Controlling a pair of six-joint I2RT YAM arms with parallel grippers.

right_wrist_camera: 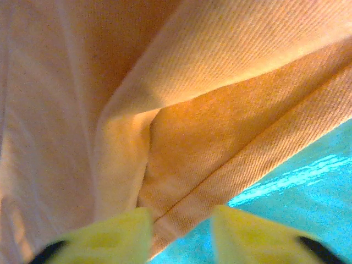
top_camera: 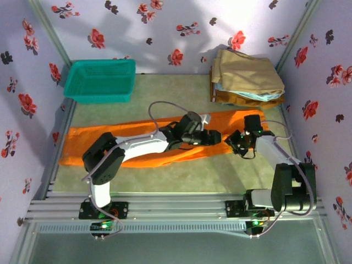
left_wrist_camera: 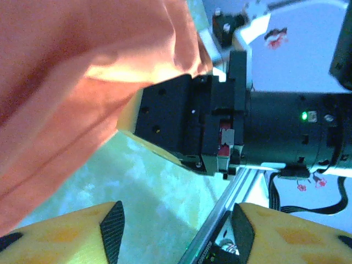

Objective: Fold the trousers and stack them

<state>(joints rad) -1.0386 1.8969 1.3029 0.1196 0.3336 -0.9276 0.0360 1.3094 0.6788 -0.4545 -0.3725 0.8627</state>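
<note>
Risking slip on lift: right gripper (right_wrist_camera: 180,220) closing on thin trousers (top_camera: 126,130) hem; left gripper (left_wrist_camera: 176,220) half-open, empty, crowding it.

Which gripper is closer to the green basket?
Left. The left gripper is at the trousers, near their right end; the right gripper is further right, so further from the basket at the far left.
</note>
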